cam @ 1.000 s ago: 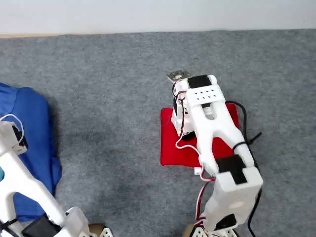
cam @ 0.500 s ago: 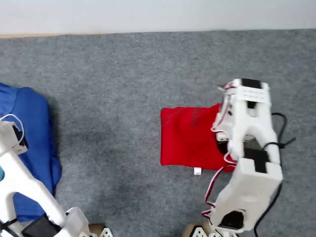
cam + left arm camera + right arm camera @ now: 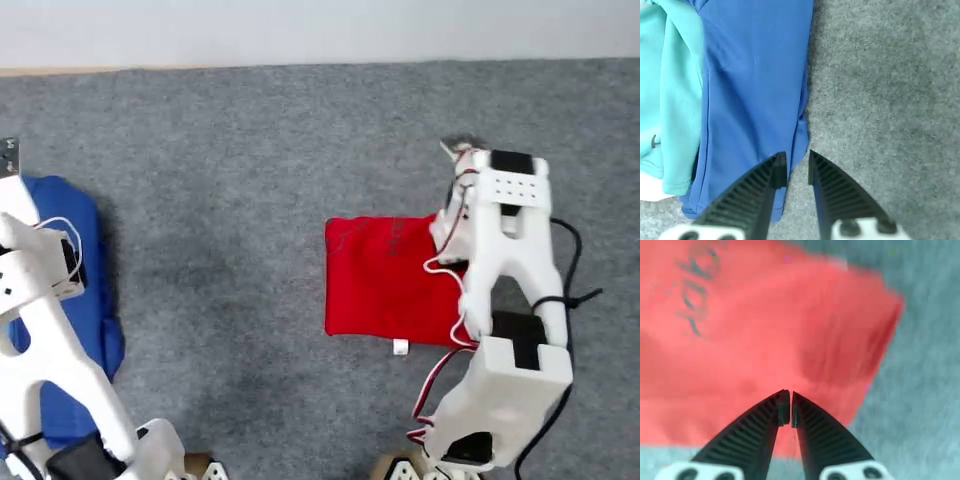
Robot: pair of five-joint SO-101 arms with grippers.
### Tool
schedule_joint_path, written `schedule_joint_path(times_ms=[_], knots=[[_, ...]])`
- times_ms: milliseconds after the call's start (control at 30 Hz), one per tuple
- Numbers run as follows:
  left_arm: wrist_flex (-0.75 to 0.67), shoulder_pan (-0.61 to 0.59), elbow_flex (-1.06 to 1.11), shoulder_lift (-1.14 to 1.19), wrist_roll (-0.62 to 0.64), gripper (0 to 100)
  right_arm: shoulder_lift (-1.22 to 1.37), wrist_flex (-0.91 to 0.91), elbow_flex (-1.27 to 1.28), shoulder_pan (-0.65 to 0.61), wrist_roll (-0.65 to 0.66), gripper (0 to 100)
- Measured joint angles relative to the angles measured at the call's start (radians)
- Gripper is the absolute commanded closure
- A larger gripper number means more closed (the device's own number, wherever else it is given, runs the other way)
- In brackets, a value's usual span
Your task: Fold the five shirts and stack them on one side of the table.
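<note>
A grey felt-like table [image 3: 230, 150] runs up to a pale wall [image 3: 300, 30]. At the far left lies the blue shirt [image 3: 95, 300], and the left wrist view shows a teal shirt [image 3: 670, 100] beside it, tucked partly under its edge. The left gripper [image 3: 794, 162] hangs over the blue shirt's border where cloth meets table. Its jaws stand a narrow gap apart with nothing between them, and we cannot tell whether the tips touch the fabric.

Right of centre, well apart from that pile, the red shirt [image 3: 375, 280] lies flat as a neat folded rectangle, with 1 small tag poking out at its near edge. The right gripper [image 3: 787, 407] sits above it near its right side, with the jaws pressed almost together and empty.

We judge these shirts light, limp and a little slippery. A folded packet will sag and may fall open if lifted by 1 layer. We would pinch through all layers at an edge or corner, then drag it low across the table toward the pile.
</note>
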Motion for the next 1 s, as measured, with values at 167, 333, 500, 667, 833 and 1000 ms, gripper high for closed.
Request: schedule_joint_path(times_ms=[167, 333, 500, 667, 833, 1000], knots=[[0.0, 0.0, 0.0, 0.0, 0.0, 91, 0.0, -0.152, 0.0, 0.0, 0.0, 98.9], [0.0, 0.0, 0.0, 0.0, 0.0, 91, 0.071, -0.262, 0.0, 0.043, 0.0, 98.9], [0.0, 0.0, 0.0, 0.0, 0.0, 91, 0.201, -0.351, -0.012, 0.1, 0.0, 98.9], [0.0, 0.0, 0.0, 0.0, 0.0, 91, 0.219, -0.293, -0.141, 0.1, 0.0, 98.9], [0.0, 0.0, 0.0, 0.0, 0.0, 91, 0.184, -0.12, -0.284, 0.009, 0.0, 98.9], [0.0, 0.0, 0.0, 0.0, 0.0, 91, 0.173, -0.055, -0.315, -0.074, 0.0, 98.9]])
